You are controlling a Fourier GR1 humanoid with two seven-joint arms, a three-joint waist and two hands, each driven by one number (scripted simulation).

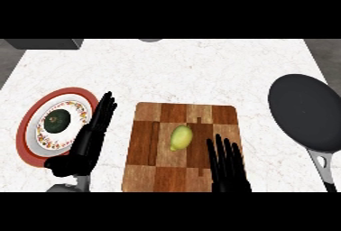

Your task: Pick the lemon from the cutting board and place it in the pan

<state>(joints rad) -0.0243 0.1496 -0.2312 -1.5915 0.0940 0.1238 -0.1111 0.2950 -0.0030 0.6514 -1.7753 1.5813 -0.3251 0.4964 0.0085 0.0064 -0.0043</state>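
A yellow-green lemon lies near the middle of the wooden cutting board. The dark pan sits at the right edge of the counter, its handle pointing toward me. My right hand is open, fingers straight, over the board's lower right part, just right of and below the lemon, not touching it. My left hand is open with straight fingers, left of the board, beside the plate.
A red-rimmed patterned plate with a dark green round item stands at the left. White marble counter stretches behind the board. Grey objects show at the top left corner and top edge.
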